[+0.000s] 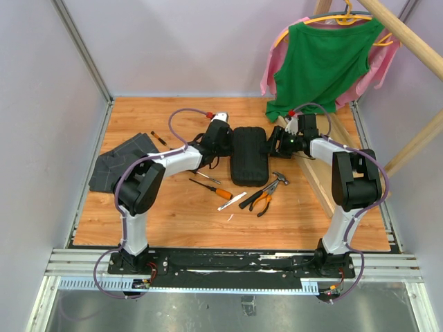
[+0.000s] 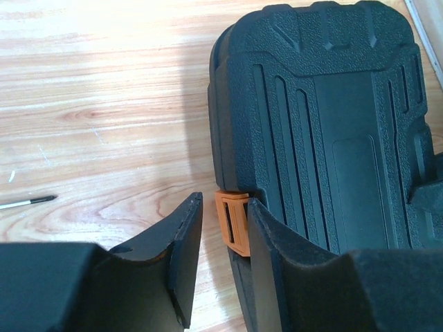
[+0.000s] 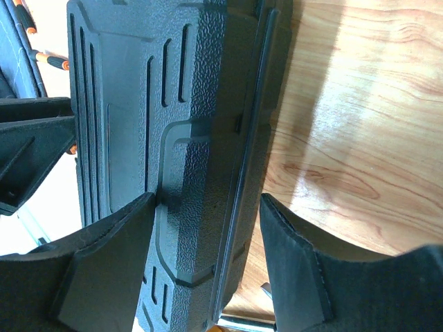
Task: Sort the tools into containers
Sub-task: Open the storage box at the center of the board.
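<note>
Wooden table [image 1: 173, 221] between pale walls [image 1: 173, 41], with a green shirt [image 1: 322, 62] hanging at the far right; the black tool case [image 1: 249, 158] lies shut at the table's middle, between the two arms. The left gripper [image 2: 225, 202] stands at the case's left edge, jaws apart on either side of the orange latch [image 2: 232, 223], a sliver of wood showing beside the latch, so it is not pinched. The right gripper [image 3: 208, 200] straddles the case's right rim, one finger on the lid and one on the table side; whether it actually presses, I cannot tell.

The tools lie loose near the case: hammer [image 1: 277, 181], pliers [image 1: 260, 200] and an orange screwdriver [image 1: 214, 189].

Risks, as I judge them: the left jaws may slip off the small latch, or push the case rightward rather than release it; a loose right hold would let the case slide or tip; a lid swinging open toward the near side could sweep the hammer.

No brand, label or writing is legible; only moulded ribs show on the lid.
</note>
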Robot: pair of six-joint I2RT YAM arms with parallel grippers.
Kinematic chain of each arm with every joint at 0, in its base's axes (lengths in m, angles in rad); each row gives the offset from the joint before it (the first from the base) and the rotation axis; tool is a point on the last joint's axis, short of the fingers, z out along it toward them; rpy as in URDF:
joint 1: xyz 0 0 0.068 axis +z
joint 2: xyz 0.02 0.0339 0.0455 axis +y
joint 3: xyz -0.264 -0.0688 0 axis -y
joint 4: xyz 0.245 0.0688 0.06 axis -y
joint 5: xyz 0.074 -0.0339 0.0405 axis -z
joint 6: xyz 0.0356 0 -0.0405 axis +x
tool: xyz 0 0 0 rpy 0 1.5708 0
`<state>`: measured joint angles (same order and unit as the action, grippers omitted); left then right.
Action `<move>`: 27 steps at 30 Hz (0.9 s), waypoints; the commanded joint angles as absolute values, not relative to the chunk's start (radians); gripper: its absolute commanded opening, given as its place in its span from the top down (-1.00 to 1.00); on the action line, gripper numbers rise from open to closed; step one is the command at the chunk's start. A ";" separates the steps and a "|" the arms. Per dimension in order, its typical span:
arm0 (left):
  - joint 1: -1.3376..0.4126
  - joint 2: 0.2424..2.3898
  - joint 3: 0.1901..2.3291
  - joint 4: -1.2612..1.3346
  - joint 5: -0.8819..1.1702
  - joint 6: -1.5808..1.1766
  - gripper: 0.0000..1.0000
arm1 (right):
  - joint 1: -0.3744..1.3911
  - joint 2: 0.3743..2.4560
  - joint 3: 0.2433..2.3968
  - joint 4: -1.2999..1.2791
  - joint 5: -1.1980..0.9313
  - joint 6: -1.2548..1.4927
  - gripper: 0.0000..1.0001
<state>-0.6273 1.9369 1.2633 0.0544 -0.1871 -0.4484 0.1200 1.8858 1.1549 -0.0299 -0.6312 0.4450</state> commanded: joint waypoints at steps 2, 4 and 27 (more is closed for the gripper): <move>-0.662 1.970 1.308 -0.047 -0.290 -0.400 0.33 | 0.140 1.953 1.135 -0.137 -0.473 0.375 -0.22; -0.666 1.972 1.319 -0.074 -0.329 -0.386 0.38 | 0.139 1.955 1.139 -0.145 -0.465 0.374 -0.22; -0.676 2.026 1.434 -0.273 -0.559 -0.309 0.59 | 0.144 1.960 1.147 -0.162 -0.451 0.367 -0.22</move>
